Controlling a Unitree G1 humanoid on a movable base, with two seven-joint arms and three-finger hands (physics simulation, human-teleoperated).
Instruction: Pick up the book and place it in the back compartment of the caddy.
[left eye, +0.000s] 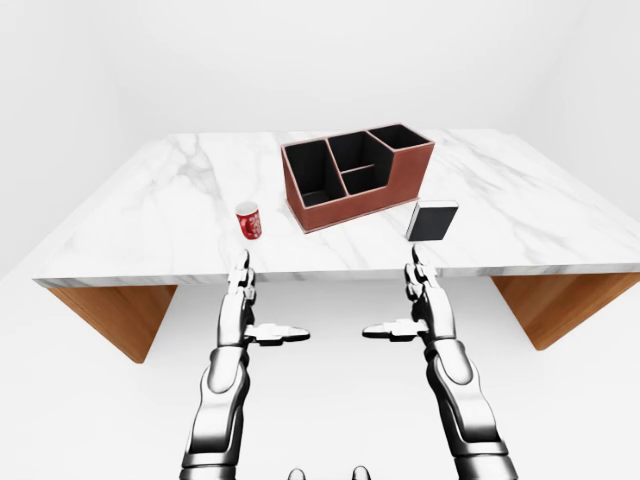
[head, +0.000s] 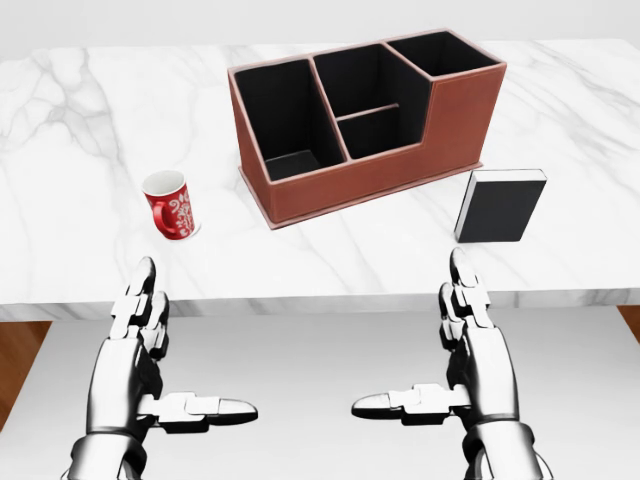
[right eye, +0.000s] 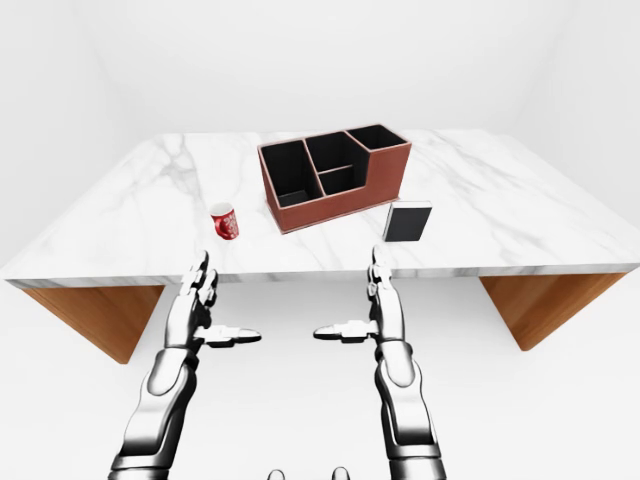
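Observation:
A black book (head: 499, 206) with a white page edge stands upright on the marble table (head: 330, 250), just right of the caddy's near corner. The brown caddy (head: 366, 117) has black-lined compartments and sits turned at an angle near the table's middle. My right hand (head: 455, 350) hovers open below the table's near edge, directly beneath the book. At the lower left my left hand (head: 160, 360) is open as well, thumb pointing inward, below the mug. Neither hand touches anything.
A red mug with a white pattern (head: 172, 205) stands on the table left of the caddy. In the left-eye view the table's wooden legs (left eye: 115, 315) show under both ends. White floor lies below my hands.

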